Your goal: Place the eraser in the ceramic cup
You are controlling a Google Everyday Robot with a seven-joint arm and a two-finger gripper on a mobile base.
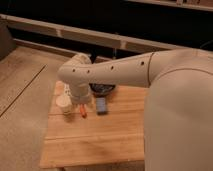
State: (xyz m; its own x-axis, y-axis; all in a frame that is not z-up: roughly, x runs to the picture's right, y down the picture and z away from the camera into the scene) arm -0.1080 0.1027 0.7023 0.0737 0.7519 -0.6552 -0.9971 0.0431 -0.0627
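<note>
Gripper [80, 101]: at the low end of the white arm [115, 70], which reaches in from the right and bends down over the back-left part of the wooden table [100, 142]. It hangs just right of the ceramic cup and just over the far end of the orange stick. Open or closed: cannot tell, since the wrist housing covers it from this angle. Whether it has hold of anything: cannot tell.

Ceramic cup [63, 103]: upright on the table near the left edge, mouth up, close beside the gripper. Small, white-cream, no handle showing. The interior does not read from here, so its contents cannot be told.

Eraser: not made out anywhere on the visible table top. The downward section of the arm hides the patch of table between the cup and the blue-grey block.

Black bowl [104, 89]: toward the back edge, partly under the forearm. Only the near part shows, and its contents cannot be told.

Blue-grey block [101, 105]: flat on the table just in front of the bowl, right of the gripper, apart from the cup.

Orange stick [83, 112]: on the table between cup and block, nearer the cup.

White bar-shaped object [59, 90]: behind the cup at the left edge, partly covered by the arm.
</note>
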